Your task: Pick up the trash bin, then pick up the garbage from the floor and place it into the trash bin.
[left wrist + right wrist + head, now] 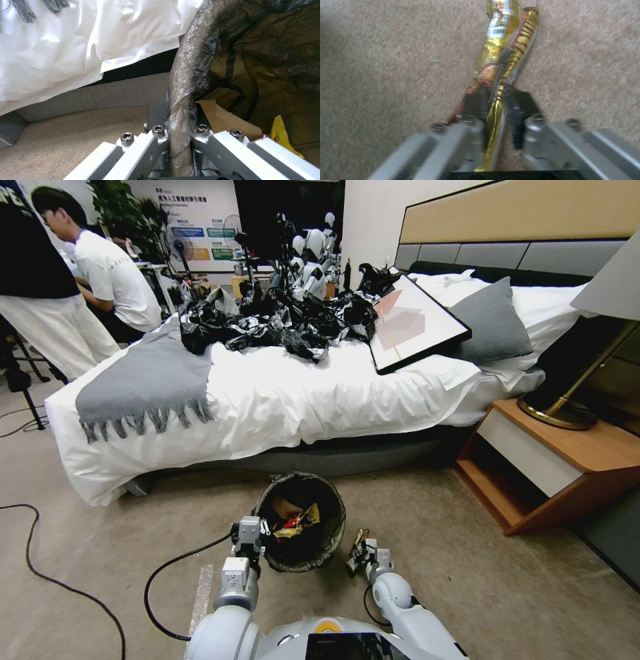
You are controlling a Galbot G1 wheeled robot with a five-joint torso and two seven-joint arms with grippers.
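The trash bin, a round bucket lined with a dark bag, hangs tilted just in front of me with red and yellow wrappers and brown paper inside. My left gripper is shut on its bagged rim, one finger inside and one outside. To the bin's right, my right gripper is closing on a piece of garbage, a shiny gold snack packet, lying on the carpet.
A bed with white sheets, a grey throw and black bags stands right behind the bin. A wooden nightstand with a lamp is at the right. A black cable loops over the carpet at the left.
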